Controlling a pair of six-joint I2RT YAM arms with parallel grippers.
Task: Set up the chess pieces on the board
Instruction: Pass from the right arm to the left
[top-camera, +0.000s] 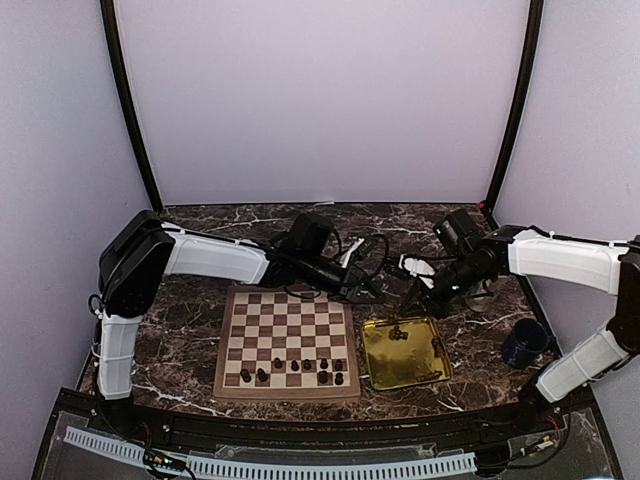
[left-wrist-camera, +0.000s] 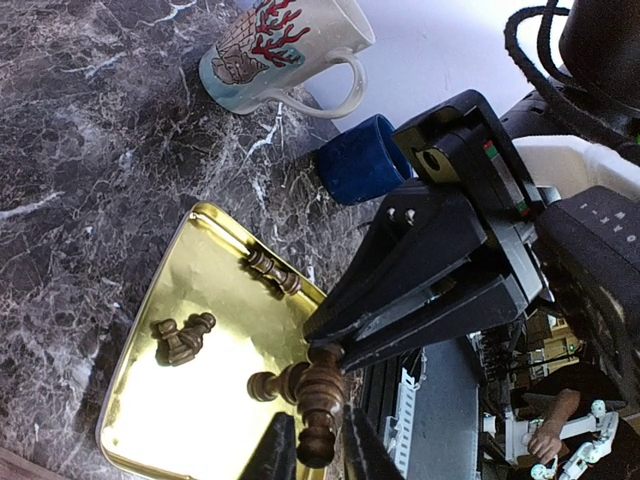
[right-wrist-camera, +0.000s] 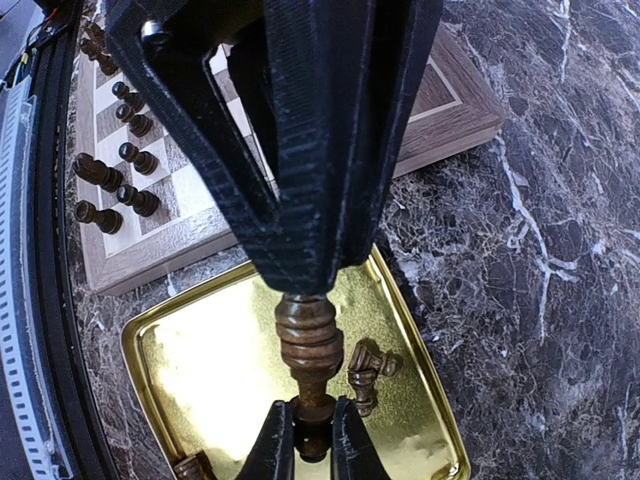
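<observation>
Presently the right pincer (right-wrist-camera: 305, 438) is pressed together on one end of a dark chess piece (right-wrist-camera: 305, 345), which hangs in the air above the gold tray (right-wrist-camera: 205, 385). The left pincer (left-wrist-camera: 322, 450) is still part open around the opposite end of the same piece, so only the right pincer pinches it (each wrist view shows its own fingers flanking the stem). The arms meet nose to nose over the tray.

Below the held piece, a few loose pieces (right-wrist-camera: 365, 375) lie on their sides in the tray. The tray sits just beside the right edge of the board (top-camera: 290, 315). Several chess pieces (top-camera: 295, 367) stand upright on the board's two nearest rows; its far rows are bare.

Farther along the marble tabletop (left-wrist-camera: 90, 200), past the tray, a blue cup (left-wrist-camera: 360, 165) stands, and beyond it a white mug (left-wrist-camera: 280, 50) with a red coral print.
</observation>
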